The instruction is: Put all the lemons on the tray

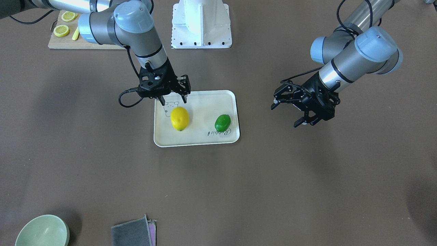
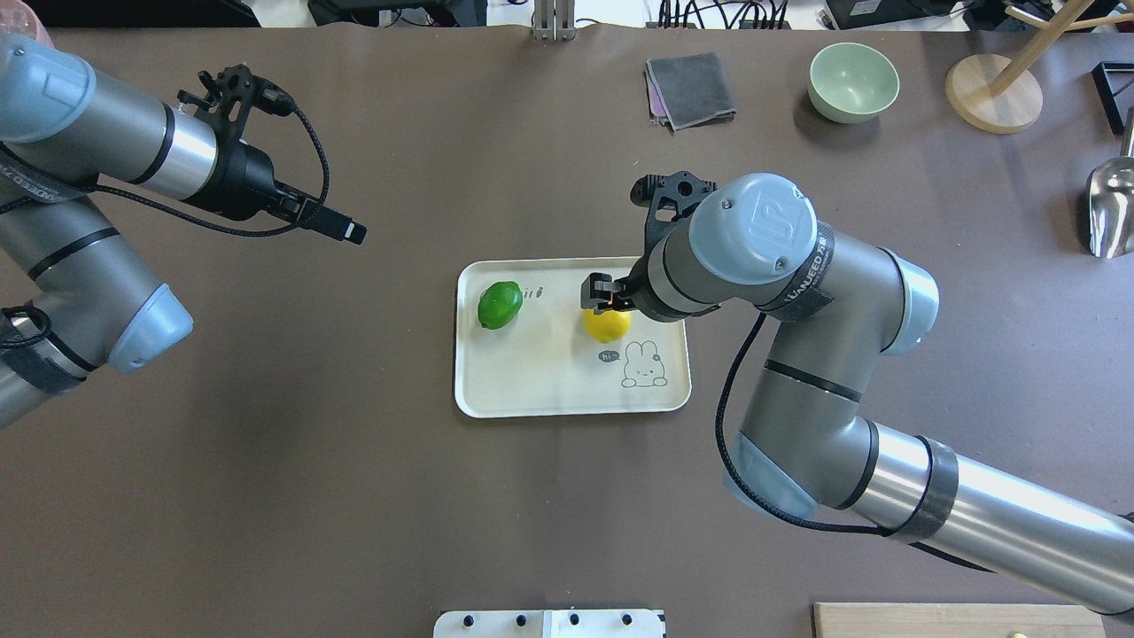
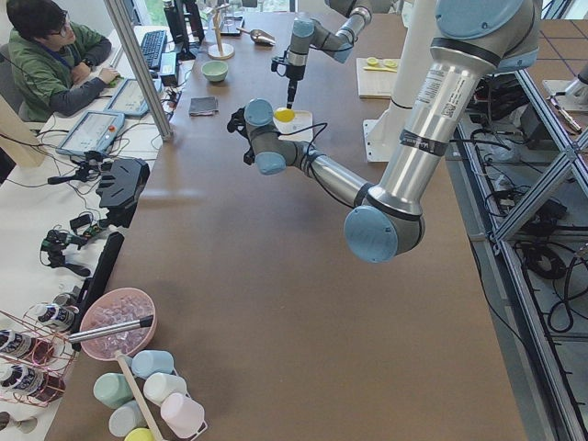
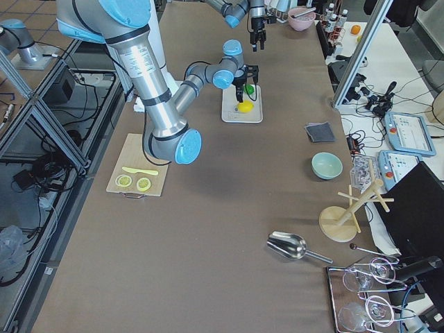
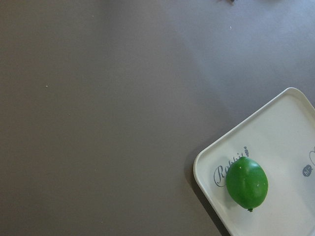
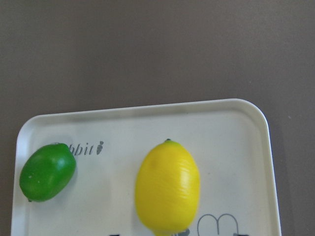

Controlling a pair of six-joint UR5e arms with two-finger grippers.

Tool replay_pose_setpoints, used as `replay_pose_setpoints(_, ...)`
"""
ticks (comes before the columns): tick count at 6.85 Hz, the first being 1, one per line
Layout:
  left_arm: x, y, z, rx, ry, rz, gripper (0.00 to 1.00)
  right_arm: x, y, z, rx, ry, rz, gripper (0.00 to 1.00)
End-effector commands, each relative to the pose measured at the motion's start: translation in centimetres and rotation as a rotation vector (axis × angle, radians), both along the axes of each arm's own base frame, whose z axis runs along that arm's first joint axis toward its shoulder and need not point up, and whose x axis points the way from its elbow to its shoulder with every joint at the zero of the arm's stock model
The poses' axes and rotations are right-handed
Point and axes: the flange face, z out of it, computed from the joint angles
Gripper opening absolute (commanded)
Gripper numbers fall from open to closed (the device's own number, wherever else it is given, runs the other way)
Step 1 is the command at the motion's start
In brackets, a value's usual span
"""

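Yellow and larger, one lemon (image 1: 179, 118) lies on the tray (image 1: 201, 109) in the half with the cartoon drawing. Its long axis runs roughly from the robot's side of the tray toward the far side, with the small nub at the end pointing away from the robot. The glossy green lemon (image 1: 222, 123) rests in the tray's other half, just beside the script lettering. It is well apart from the yellow one, and its long axis is slanted diagonally across the tray. The right gripper (image 1: 174, 99) hangs over the tray's robot-side edge, close to the yellow lemon's near end, its fingers spread wide and holding nothing. The left gripper (image 1: 285, 115) hovers over bare table off to the tray's side, beyond the green lemon, fingers likewise apart and empty. Farther off are a wooden cutting board (image 1: 65, 43) with lemon slices (image 1: 61, 30), a pale green bowl (image 1: 42, 232) and a folded grey cloth (image 1: 132, 234).
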Motion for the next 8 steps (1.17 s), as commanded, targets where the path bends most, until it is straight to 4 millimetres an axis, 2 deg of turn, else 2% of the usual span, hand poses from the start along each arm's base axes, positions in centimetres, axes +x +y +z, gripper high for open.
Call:
replay_pose_setpoints(1,-0.2,0.0,-0.2,-0.003,0.002,0.006,0.99,6.8,-4.7,-0.6,-0.023,-0.069,-0.088,1.0)
replay_pose_setpoints(2,-1.2,-0.6,-0.1,-0.002,0.001,-0.01,0.99,11.2,-7.1,0.7,-0.025,-0.093,-0.139,1.0)
replay_pose_setpoints(3,-4.3,-1.6,1.6,0.006,-0.011,-0.004,0.99,15.2,-8.9,3.9,0.017,-0.07,-0.167,1.0)
replay_pose_setpoints(5,-14.0,-4.6,6.1,0.073,-0.106,-0.01,0.99,23.3,-10.8,13.2,0.161,0.046,-0.233,1.0)
replay_pose_setpoints(6,-19.7,-5.6,9.5,0.12,-0.184,-0.035,0.99,29.1,-10.5,19.4,0.206,0.099,-0.266,1.0)
replay_pose_setpoints(7,-25.4,-6.6,11.7,0.158,-0.266,-0.034,0.99,36.0,-9.5,24.1,0.268,0.142,-0.291,1.0)
replay_pose_setpoints(8,-30.9,-7.3,13.5,0.147,-0.333,-0.004,0.99,43.9,-7.7,29.0,0.295,0.186,-0.274,1.0)
